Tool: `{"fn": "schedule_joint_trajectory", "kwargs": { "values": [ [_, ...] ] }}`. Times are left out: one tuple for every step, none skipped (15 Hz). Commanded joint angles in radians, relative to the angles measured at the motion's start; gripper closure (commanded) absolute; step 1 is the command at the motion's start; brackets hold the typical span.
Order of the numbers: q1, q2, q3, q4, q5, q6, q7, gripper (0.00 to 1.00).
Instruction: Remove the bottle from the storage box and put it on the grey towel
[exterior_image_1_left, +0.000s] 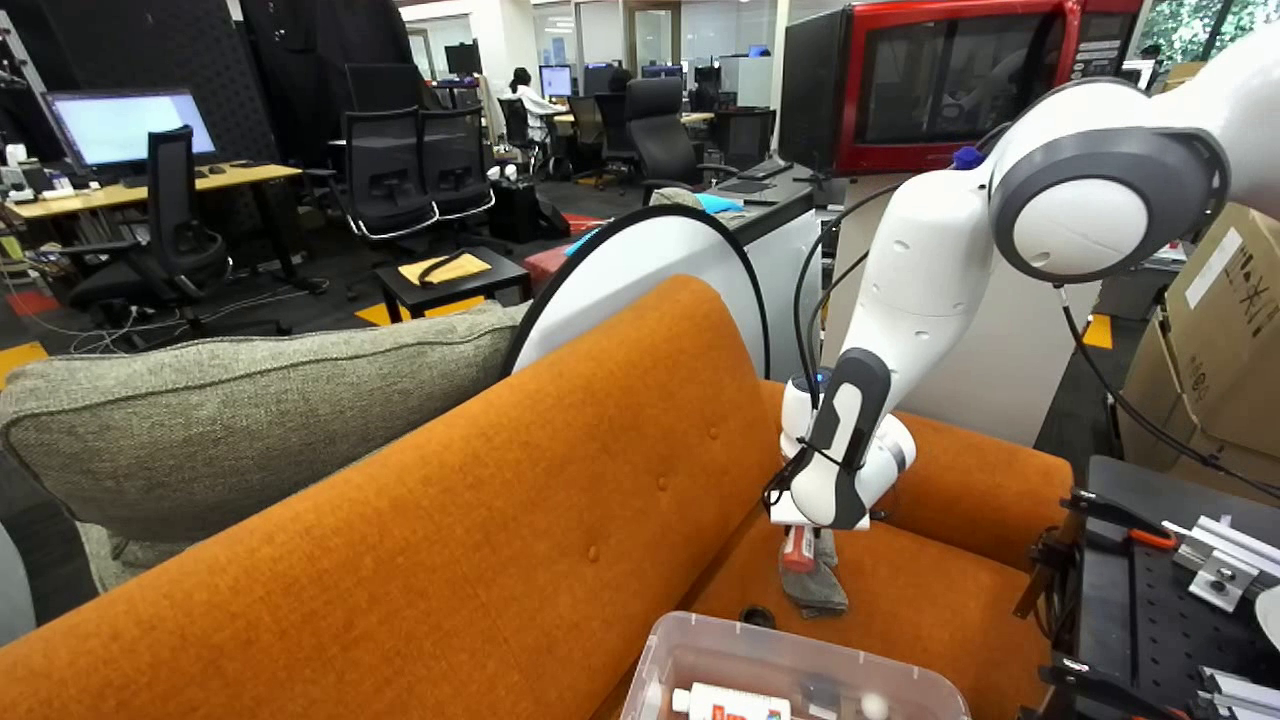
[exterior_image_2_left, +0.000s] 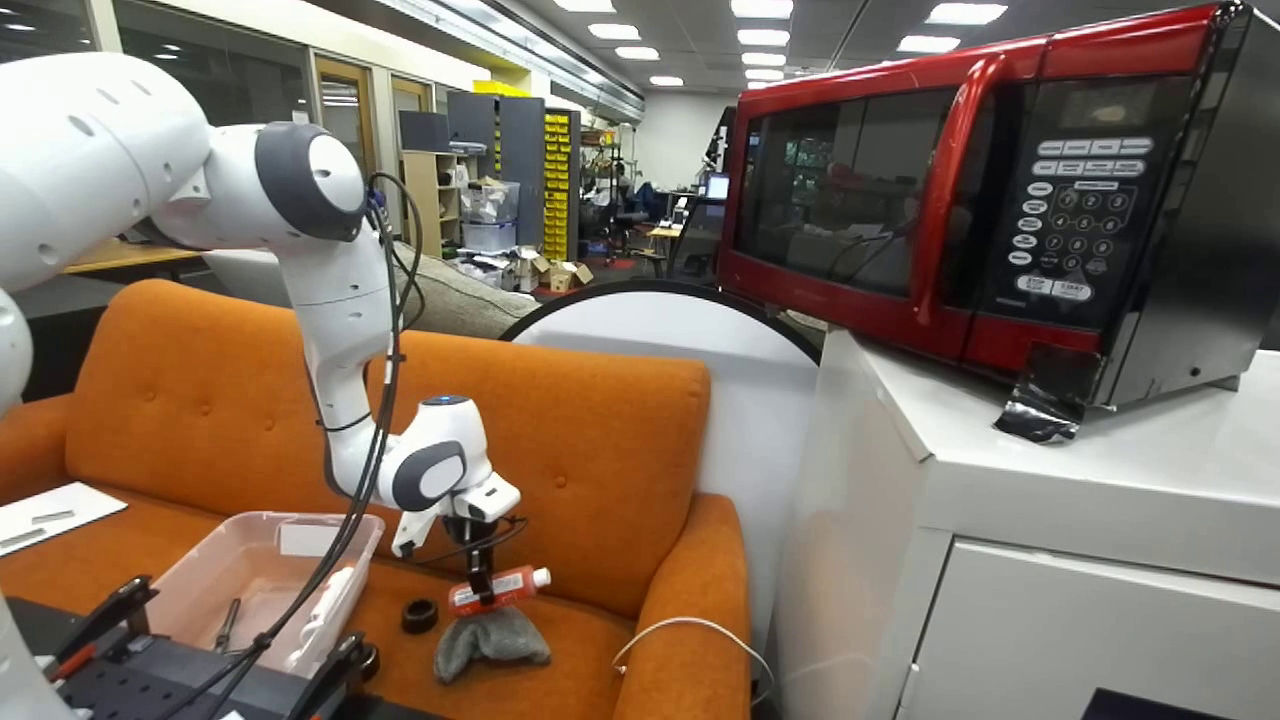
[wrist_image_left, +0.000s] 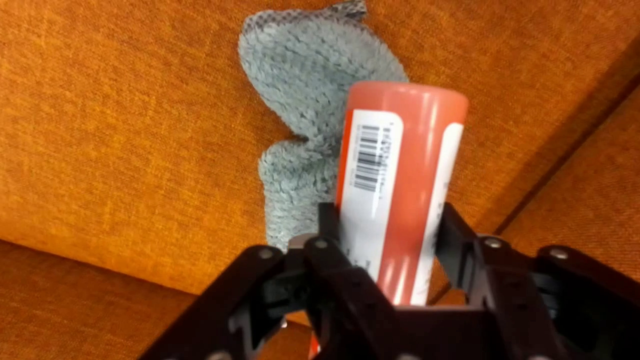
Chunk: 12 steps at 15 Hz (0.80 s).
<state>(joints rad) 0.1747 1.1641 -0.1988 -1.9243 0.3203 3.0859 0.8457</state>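
Note:
A red bottle with a white label and white cap (exterior_image_2_left: 510, 588) is held between the fingers of my gripper (wrist_image_left: 389, 225). The bottle lies roughly sideways, slightly tilted, just above the grey towel (exterior_image_2_left: 492, 645). In the wrist view the bottle (wrist_image_left: 400, 175) covers part of the crumpled towel (wrist_image_left: 310, 75). An exterior view also shows the bottle (exterior_image_1_left: 799, 550) over the towel (exterior_image_1_left: 820, 592) on the orange sofa seat. Whether the bottle touches the towel I cannot tell. The clear storage box (exterior_image_1_left: 800, 648) stands on the sofa beside the towel; it also shows in an exterior view (exterior_image_2_left: 210, 575).
A white bottle (exterior_image_1_left: 738, 703) and small items lie in the box. A black tape roll (exterior_image_2_left: 419, 615) sits between box and towel. The sofa backrest (exterior_image_2_left: 560, 440) and armrest (exterior_image_2_left: 690, 590) rise close by. A white cable (exterior_image_2_left: 690, 621) hangs over the armrest.

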Motion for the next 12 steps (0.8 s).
{"fn": "schedule_joint_trajectory", "kwargs": {
  "values": [
    [-0.071,0.035,0.040,0.088,0.020,-0.073,-0.022,0.75],
    [-0.083,0.049,0.043,0.114,0.021,-0.092,-0.019,0.75],
    [-0.091,0.061,0.042,0.134,0.022,-0.109,-0.014,0.75],
    [-0.097,0.073,0.040,0.155,0.022,-0.127,-0.009,0.75],
    [-0.103,0.083,0.038,0.171,0.022,-0.141,-0.005,0.75],
    [-0.107,0.094,0.037,0.189,0.021,-0.155,-0.001,0.75],
    [-0.111,0.102,0.036,0.202,0.020,-0.169,0.003,0.62],
    [-0.109,0.109,0.032,0.215,0.022,-0.183,0.015,0.30],
    [-0.106,0.114,0.028,0.223,0.022,-0.193,0.025,0.27],
    [-0.104,0.116,0.028,0.229,0.022,-0.197,0.036,0.25],
    [-0.101,0.110,0.027,0.228,0.021,-0.194,0.045,0.19],
    [-0.107,0.099,0.035,0.225,0.021,-0.193,0.046,0.12]
  ]
}}
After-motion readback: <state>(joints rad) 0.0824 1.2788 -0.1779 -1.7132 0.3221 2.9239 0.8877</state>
